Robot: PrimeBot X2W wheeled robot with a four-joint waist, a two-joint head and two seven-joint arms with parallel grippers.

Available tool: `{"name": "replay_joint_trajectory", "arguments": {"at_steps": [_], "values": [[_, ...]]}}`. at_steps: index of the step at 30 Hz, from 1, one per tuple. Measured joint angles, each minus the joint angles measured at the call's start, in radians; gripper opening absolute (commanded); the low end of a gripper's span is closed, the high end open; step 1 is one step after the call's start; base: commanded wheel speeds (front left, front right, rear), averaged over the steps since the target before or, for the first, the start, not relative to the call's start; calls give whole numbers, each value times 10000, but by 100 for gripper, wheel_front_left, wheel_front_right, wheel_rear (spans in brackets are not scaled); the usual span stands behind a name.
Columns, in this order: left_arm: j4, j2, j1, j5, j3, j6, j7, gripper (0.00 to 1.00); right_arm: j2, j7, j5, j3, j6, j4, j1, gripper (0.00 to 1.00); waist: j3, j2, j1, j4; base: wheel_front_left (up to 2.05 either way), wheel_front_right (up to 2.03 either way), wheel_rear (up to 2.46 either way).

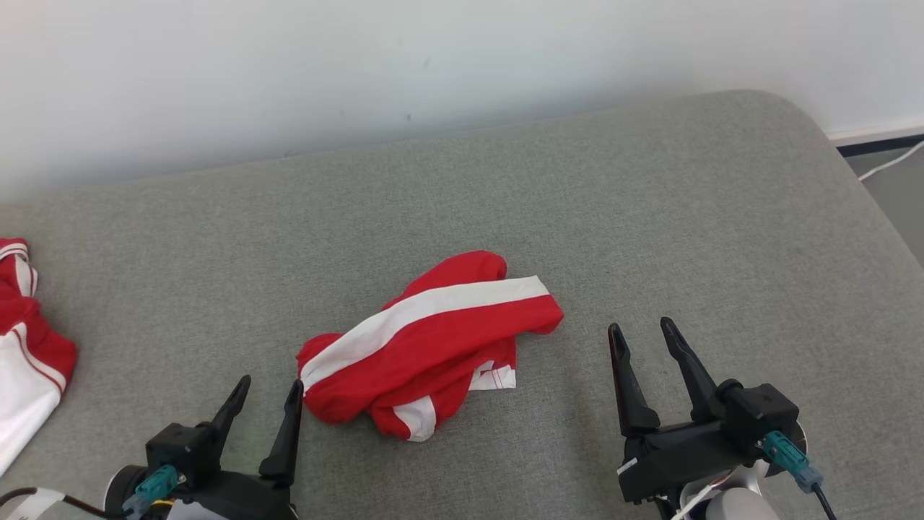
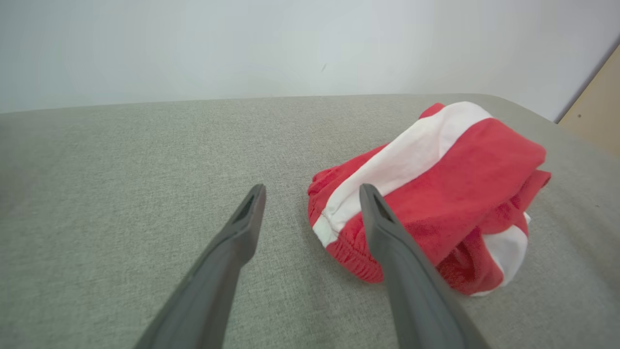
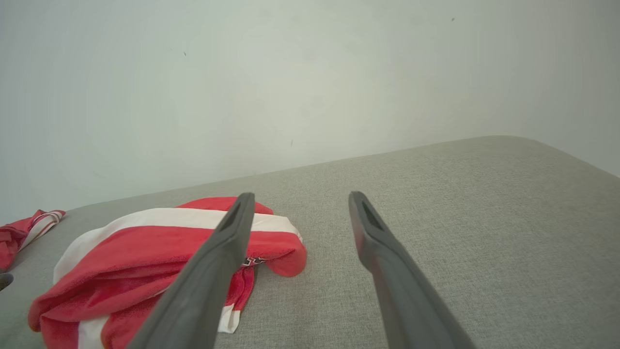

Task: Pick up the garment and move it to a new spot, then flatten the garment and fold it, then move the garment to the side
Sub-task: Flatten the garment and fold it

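A crumpled red garment (image 1: 433,339) with a broad white stripe lies bunched in the middle of the grey cushioned surface (image 1: 505,202). My left gripper (image 1: 271,386) stands open at the lower left, its right fingertip just beside the garment's left end. In the left wrist view the garment (image 2: 460,194) sits to the right, partly behind the right finger of that gripper (image 2: 312,191). My right gripper (image 1: 641,328) is open, a short way right of the garment with bare cushion between. The right wrist view shows the garment (image 3: 145,252) low on the left behind that gripper (image 3: 298,198).
A second red and white garment (image 1: 22,339) lies at the surface's left edge and also appears as a red cloth (image 3: 24,230) far left. A pale wall (image 1: 361,65) runs behind. The surface rounds off at the right, with floor and a white cable (image 1: 891,162) beyond.
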Motion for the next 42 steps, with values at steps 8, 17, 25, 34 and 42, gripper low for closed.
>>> {"name": "replay_joint_trajectory", "arguments": {"at_steps": [8, 17, 25, 34, 42], "values": [[934, -364, -246, 19, 370, -447, 0, 100, -2, 0, -13, -17, 0, -31, -111, 100, 317, 0, 0, -224, 0, 0, 0], [2157, -867, -508, 128, 401, -940, 0, 100, -2, 0, -65, -2, 0, -19, -147, 100, 465, 0, 1, -359, 0, 0, 0], [3057, -1310, -894, 113, 343, -1459, -8, 0, -2, 0, -94, -21, 0, -8, -166, 100, 498, 0, 0, -411, 0, 0, 0], [3057, -1336, -1157, 479, 775, -1463, -2, 0, -2, 0, -123, -102, 0, -23, -170, 100, 476, 0, 1, -319, 0, 0, 0], [1258, -746, -941, 1308, 1613, -957, -2, 0, -2, 0, -88, -115, 0, -54, -36, 100, 276, 0, 0, -21, 0, 0, 0]]}}
